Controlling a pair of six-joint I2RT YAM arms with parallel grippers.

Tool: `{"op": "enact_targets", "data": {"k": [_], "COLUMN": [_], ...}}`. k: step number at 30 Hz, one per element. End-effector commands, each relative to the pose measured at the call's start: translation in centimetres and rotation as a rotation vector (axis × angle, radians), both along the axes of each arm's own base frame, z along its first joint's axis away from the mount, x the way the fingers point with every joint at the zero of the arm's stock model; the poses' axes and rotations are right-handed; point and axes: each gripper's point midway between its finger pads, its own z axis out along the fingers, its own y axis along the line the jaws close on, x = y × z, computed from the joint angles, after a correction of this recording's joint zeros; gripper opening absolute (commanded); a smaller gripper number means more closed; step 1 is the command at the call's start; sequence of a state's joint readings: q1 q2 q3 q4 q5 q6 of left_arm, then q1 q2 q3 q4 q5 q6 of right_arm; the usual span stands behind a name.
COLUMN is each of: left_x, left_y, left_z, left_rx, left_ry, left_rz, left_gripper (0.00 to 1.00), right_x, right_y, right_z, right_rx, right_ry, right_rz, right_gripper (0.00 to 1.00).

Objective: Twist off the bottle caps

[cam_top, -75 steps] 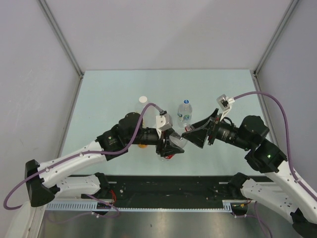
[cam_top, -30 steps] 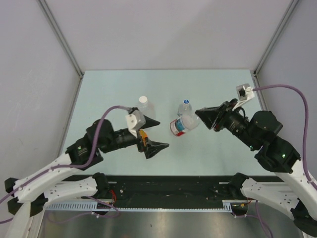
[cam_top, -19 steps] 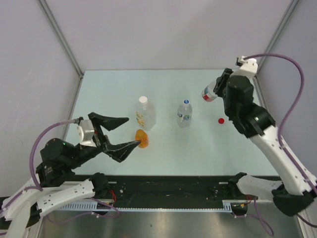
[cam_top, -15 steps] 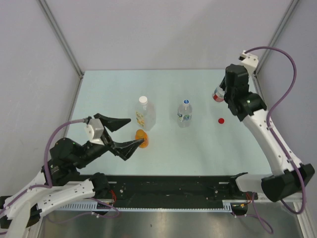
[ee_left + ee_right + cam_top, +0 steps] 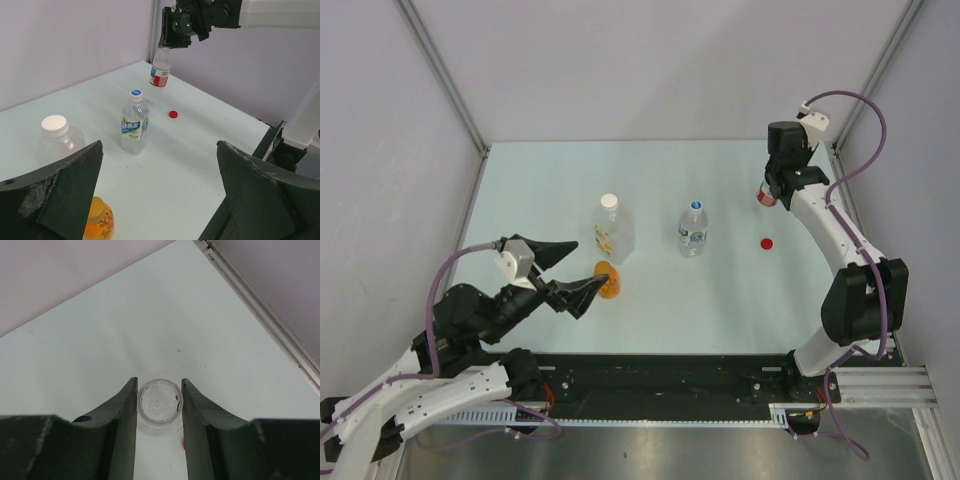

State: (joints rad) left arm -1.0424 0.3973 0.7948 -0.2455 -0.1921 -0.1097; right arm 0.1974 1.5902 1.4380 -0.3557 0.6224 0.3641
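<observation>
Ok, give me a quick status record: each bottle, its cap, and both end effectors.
left end effector: open, empty, next to the orange bottle
right end effector: shut on the neck of the red-label bottle, near the far right corner
red cap: off, lying on the table
blue-label bottle: standing, blue cap on
large bottle: standing, white cap on

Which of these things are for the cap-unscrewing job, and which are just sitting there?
For the job:
white-capped bottle
blue-capped bottle
orange bottle
red-label bottle, held in the right gripper
red cap, already off

Just there:
table
grey walls
</observation>
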Motion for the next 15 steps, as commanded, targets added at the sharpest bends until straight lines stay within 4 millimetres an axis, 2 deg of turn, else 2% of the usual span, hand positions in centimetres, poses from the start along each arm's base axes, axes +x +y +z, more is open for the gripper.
{"op": "enact_targets", "data": {"k": [1,7,15], "left_x": [0.5,0.6,0.7], "left_y": [-0.4,-1.1,-1.2], "left_z": [-0.5,-1.8,-2.6], "left_rx": [-0.014,0.013,0.03], "left_ry": [0.028,0.054,0.069], "left_rz": [0.016,0.001,0.008], "left_gripper": [1.0,1.0,1.0], "right_x": [2.2,3.0,3.4], "right_y": [-0.2,-0.4,-0.4], "right_z": [-0.2,-4.1,-6.8], "right_rx": [-0.054,-0.101,-0.098], "right_ry": [-0.049,0.027,0.077], "right_rz": [-0.024,-0.041,-0.04], "right_gripper": [0.0,0.0,0.0]}}
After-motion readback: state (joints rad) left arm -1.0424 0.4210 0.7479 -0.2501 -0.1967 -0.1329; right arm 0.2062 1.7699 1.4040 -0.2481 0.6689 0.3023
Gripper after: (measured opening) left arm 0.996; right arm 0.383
